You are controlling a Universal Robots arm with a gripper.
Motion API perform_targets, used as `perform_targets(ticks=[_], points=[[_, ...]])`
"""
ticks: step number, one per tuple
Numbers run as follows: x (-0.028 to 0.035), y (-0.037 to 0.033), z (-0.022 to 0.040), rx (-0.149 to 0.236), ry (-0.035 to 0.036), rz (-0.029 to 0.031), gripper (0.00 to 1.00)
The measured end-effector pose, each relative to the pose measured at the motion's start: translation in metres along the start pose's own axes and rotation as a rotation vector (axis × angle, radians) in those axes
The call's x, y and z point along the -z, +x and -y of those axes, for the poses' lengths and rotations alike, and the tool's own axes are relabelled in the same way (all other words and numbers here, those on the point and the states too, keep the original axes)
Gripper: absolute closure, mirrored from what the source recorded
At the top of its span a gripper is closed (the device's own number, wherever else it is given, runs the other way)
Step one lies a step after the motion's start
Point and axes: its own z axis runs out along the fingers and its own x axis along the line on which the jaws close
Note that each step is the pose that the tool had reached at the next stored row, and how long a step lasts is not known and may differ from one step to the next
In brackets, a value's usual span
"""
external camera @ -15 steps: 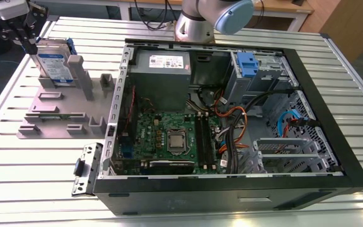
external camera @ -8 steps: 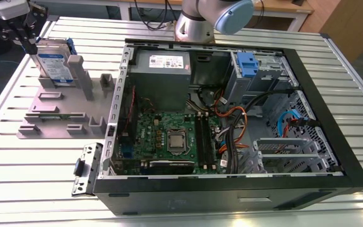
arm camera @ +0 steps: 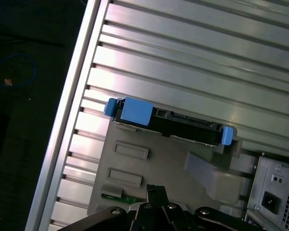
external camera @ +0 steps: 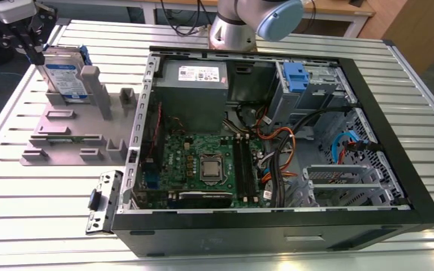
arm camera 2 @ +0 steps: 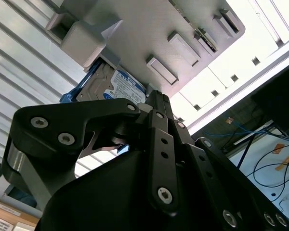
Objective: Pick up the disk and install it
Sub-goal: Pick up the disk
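Just below the gripper (external camera: 30, 49), the disk (external camera: 66, 78) is standing on edge in a slot of the grey holder (external camera: 63, 130), apart from the gripper and not gripped; the gripper is shut on nothing. From the exterior view, the gripper is hanging over the disk's upper end; well away from it, past the holder, the open computer case (external camera: 239, 234) is lying on the ribbed metal table (external camera: 21, 237), with its power supply (external camera: 192, 84), motherboard (external camera: 202, 164) and a second blue caddy (external camera: 296, 76) sitting in a drive bay on the side farthest from the gripper; a loose metal bracket (external camera: 102, 202) is lying on the table just beside the case. Ahead of the gripper (arm camera: 154, 191) in the first wrist view, the disk (arm camera: 183, 126) is showing its narrow top edge, dark between the blue ends of its caddy; the holder's (arm camera: 173, 163) flat base is lying between the two. Past the gripper (arm camera 2: 154, 98) and its black linkage in the second wrist view, the disk (arm camera 2: 123, 86) is presenting its white-and-blue label face, tucked beside an upright block of the holder (arm camera 2: 149, 29).
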Motion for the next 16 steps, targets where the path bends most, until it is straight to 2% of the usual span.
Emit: perform_targets(ticks=[16], points=[[0.0, 0.0, 0.0, 0.025, -0.0006, -0.0009, 0.9]])
